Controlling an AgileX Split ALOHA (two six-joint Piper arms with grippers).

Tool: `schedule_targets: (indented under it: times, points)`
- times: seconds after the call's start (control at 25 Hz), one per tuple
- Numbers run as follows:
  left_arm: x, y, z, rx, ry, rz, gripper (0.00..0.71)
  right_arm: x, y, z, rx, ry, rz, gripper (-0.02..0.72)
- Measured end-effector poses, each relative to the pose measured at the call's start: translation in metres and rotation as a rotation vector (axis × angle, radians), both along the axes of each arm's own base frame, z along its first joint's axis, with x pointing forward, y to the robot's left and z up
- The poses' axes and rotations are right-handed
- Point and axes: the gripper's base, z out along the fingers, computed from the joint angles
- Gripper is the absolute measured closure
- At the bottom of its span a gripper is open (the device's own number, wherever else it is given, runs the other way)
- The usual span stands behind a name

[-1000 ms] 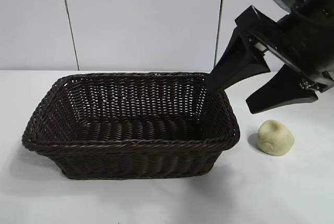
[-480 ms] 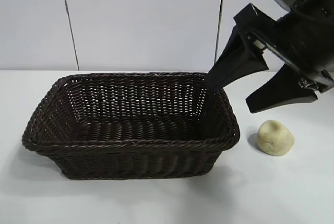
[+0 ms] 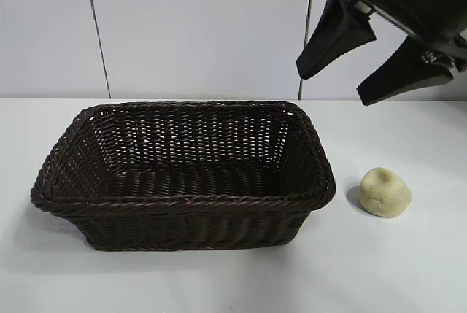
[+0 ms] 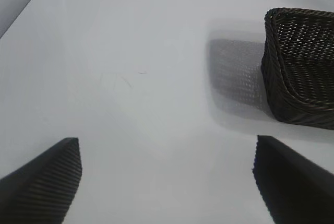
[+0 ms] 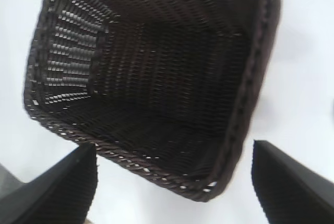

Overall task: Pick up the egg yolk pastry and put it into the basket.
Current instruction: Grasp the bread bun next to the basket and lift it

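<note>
Exterior view: the right gripper (image 3: 365, 72) now occupies the upper right of the frame, above the table and clear of the basket (image 3: 182, 200); 1 second ago its nearer finger reached down beside the basket's right-hand wall, so the arm has lifted. Its jaws stand wide apart and carry nothing. The egg yolk pastry (image 3: 386, 192) sits on the white table (image 3: 219, 284) at lower right, just beside the basket's right end and not touching it, unmoved across all 3 exterior pictures. Judgement: the pickup is not yet done, and the lift takes the gripper away from the pastry, so a fresh descent onto it appears necessary. The basket, centre-left of the frame, shows only bare wicker inside. Left wrist view: the left gripper (image 4: 167, 182) shows its 2 fingers at the lower corners of the frame, spread wide, nothing between them but bare table; one end of the basket appears at the right edge. This arm does not appear in the exterior view. Right wrist view: the 2 dark fingers sit at the lower corners, and the basket fills the centre and upper frame, its interior empty. The pastry is not visible here.
</note>
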Motion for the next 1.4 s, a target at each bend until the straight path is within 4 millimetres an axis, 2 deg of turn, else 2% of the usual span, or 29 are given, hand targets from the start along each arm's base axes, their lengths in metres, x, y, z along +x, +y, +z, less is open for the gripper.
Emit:
schedule_targets:
  times: [0.2,0.4,0.68,0.76,1.04,1.2,1.4]
  points:
    - [0.0,0.0,0.0,0.0,0.0,0.0,0.062,0.012,-0.007,0.004,-0.134,0.017,0.001,0.122]
    - [0.0,0.0,0.0,0.0,0.0,0.0,0.062,0.019,-0.015,-0.004,-0.198,0.052,-0.01,0.122]
    - [0.0,0.0,0.0,0.0,0.0,0.0,0.062,0.032,-0.061,-0.011,-0.194,0.087,-0.166,0.122]
    - [0.0,0.0,0.0,0.0,0.0,0.0,0.062,0.033,-0.068,-0.011,-0.193,0.089,-0.189,0.122]
    - [0.0,0.0,0.0,0.0,0.0,0.0,0.062,0.035,-0.07,-0.012,-0.181,0.071,-0.208,0.122]
    - [0.0,0.0,0.0,0.0,0.0,0.0,0.062,0.041,-0.07,-0.029,-0.183,0.114,-0.21,0.122]
    - [0.0,0.0,0.0,0.0,0.0,0.0,0.062,0.059,-0.068,-0.06,-0.161,0.155,-0.241,0.122]
